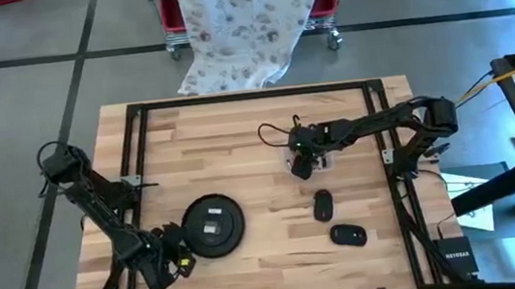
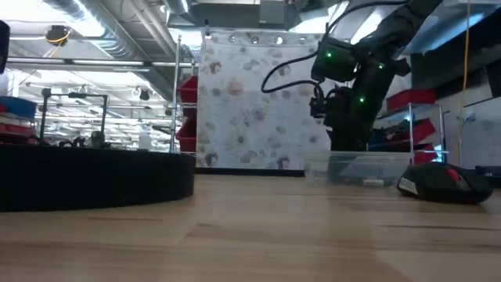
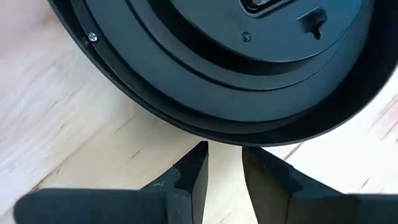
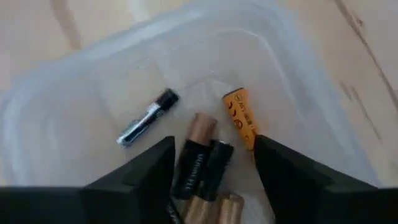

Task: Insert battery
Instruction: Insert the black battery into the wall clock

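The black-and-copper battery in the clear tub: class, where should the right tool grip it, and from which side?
Across its round body, coming straight down from above. It lies flat in the tub, directly between the right tool's open fingers; neighbouring batteries crowd its sides.

Clear plastic tray (image 4: 74,99), wooden table (image 1: 237,137)

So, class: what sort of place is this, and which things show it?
Probably a workshop or robotics lab: red bins on metal shelving, exposed ceiling ducts, and a wooden table with robot arms.
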You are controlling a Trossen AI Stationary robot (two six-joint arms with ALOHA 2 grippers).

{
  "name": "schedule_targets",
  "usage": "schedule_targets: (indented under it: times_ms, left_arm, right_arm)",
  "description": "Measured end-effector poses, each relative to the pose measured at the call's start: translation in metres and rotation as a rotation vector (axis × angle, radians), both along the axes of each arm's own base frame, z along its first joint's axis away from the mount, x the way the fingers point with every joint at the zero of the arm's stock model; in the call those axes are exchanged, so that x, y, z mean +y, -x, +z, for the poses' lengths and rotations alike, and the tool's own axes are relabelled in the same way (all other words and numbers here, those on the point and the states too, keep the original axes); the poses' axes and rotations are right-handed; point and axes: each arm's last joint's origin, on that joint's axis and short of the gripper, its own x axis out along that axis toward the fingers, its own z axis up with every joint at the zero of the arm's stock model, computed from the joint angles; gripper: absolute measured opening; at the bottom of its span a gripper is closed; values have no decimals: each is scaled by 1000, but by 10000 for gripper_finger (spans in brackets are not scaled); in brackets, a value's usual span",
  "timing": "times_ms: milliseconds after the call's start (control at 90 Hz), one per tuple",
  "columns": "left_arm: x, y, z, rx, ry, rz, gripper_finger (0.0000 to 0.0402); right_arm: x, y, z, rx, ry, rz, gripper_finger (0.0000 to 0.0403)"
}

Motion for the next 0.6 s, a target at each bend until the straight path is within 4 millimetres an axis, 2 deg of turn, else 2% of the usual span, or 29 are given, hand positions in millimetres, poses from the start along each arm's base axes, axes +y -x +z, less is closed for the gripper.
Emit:
schedule_targets:
  times_ms: [333,600]
  left_arm:
    - [0,-2,1,-49,-17,4,81]
    - [-3,-6,3,-110,-15,-4,82]
  right_arm:
    - [0,2,-1,25,14,-8,193]
    - [-1,-5,-23,72,-14,-15,145]
